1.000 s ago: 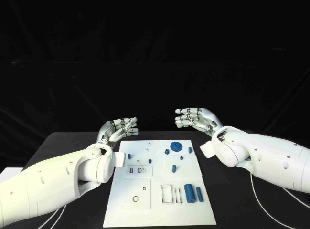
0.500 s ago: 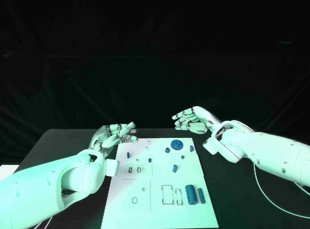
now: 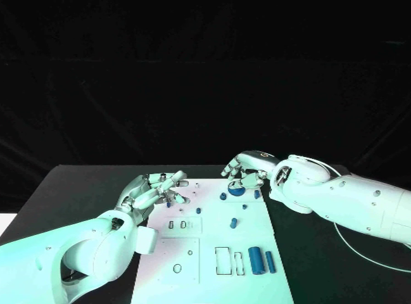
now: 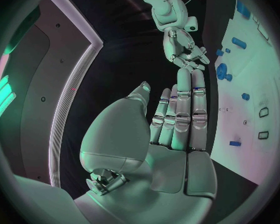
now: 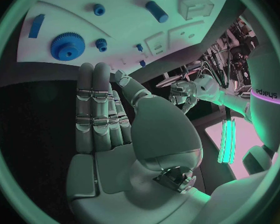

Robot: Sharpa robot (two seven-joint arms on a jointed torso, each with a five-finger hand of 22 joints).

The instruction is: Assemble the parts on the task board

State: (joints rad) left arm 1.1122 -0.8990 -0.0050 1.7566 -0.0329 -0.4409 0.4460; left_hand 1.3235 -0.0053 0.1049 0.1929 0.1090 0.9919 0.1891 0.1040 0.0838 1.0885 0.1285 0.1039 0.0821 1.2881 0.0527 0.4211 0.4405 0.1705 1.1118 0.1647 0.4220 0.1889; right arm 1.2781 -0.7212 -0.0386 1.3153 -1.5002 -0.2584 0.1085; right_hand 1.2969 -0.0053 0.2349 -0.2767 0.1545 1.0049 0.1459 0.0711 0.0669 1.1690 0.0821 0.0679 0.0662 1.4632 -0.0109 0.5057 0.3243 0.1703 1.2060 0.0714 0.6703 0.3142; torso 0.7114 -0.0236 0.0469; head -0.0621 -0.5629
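Observation:
The white task board (image 3: 205,278) lies lengthwise in the middle of the table. A blue gear (image 3: 235,186) stands near its far right corner, with small blue pieces (image 3: 232,222) nearby. Two blue cylinders (image 3: 256,257) lie at the near right. My right hand (image 3: 244,170) hovers just above and behind the gear, fingers pointing down, holding nothing. In the right wrist view its fingers (image 5: 93,109) are straight, with the gear (image 5: 67,46) beyond their tips. My left hand (image 3: 156,189) hangs over the board's far left corner, fingers spread and empty. The left wrist view shows its palm (image 4: 171,134) bare.
Rectangular sockets (image 3: 221,259) and a small oval hole (image 3: 177,268) mark the board's near half. Black table (image 3: 77,190) surrounds the board on both sides. A white cable (image 3: 370,253) trails from my right arm at the right.
The right hand has come down, and both hands have moved inward toward the board's far end. The right hand now sits just over the gear, and the left over the far left corner.

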